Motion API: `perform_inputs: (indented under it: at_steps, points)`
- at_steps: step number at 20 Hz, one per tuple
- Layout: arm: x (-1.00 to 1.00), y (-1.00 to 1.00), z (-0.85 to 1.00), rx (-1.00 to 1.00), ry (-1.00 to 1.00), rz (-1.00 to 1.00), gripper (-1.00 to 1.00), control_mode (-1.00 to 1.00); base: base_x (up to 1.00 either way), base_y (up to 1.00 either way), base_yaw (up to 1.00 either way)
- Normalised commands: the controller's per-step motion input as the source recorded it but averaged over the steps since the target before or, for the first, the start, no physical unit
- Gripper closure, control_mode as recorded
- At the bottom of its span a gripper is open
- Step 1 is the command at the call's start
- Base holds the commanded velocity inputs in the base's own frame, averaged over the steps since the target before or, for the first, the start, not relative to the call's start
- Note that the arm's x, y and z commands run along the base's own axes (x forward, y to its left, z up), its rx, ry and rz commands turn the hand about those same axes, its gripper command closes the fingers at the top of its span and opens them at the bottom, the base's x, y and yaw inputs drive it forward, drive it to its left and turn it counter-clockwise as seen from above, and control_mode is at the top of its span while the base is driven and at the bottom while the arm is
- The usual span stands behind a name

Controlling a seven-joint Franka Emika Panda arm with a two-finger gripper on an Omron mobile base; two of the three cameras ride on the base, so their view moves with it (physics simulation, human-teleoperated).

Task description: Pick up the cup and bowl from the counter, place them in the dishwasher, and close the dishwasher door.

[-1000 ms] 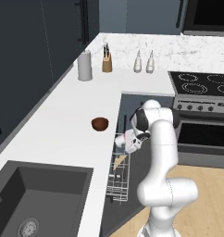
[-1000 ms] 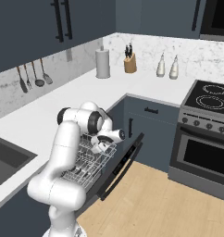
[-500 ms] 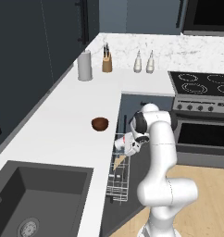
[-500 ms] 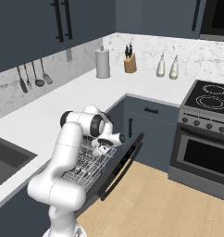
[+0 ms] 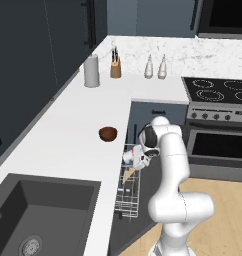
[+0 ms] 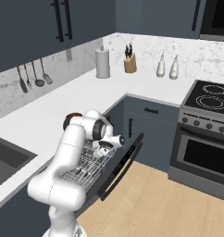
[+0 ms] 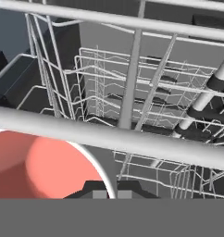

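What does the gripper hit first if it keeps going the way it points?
Likely the rack: the shut gripper, pinching the cup by its rim, points into the wires of the dishwasher. A thick wire crosses closest, though depth is unclear.

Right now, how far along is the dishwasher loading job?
Nothing is stowed yet. In hand: the gripper has its jaws shut on the rim of the cup, held low over the white wire rack of the dishwasher. Left to do: release the cup, fetch the bowl from the counter, and shut the dishwasher door, which hangs open.
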Motion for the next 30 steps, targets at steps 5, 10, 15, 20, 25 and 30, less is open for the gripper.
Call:
perform_inputs:
  at_steps: [5, 10, 15, 20, 25, 30]
  points:
    - [0.27, 0.0, -0.21, 0.0, 0.0, 0.0, 1.0, -1.0, 0.0, 0.0, 0.0]
    - [0.33, 0.04, -0.24, 0.0, 0.02, 0.0, 1.0, -1.0, 0.0, 0.0, 0.0]
    - [0.19, 0.0, -0.31, 0.0, 0.03, 0.0, 1.0, -1.0, 0.0, 0.0, 0.0]
    - [0.06, 0.0, -0.33, 0.0, 0.07, 0.0, -1.0, -1.0, 0.0, 0.0, 0.0]
    - [-0.11, -0.3, -0.13, 0.0, 0.05, -0.01, -1.0, -1.0, 0.0, 0.0, 0.0]
    - [-0.37, -0.69, 0.0, 0.0, -0.01, -0.01, -1.0, -1.0, 0.0, 0.0, 0.0]
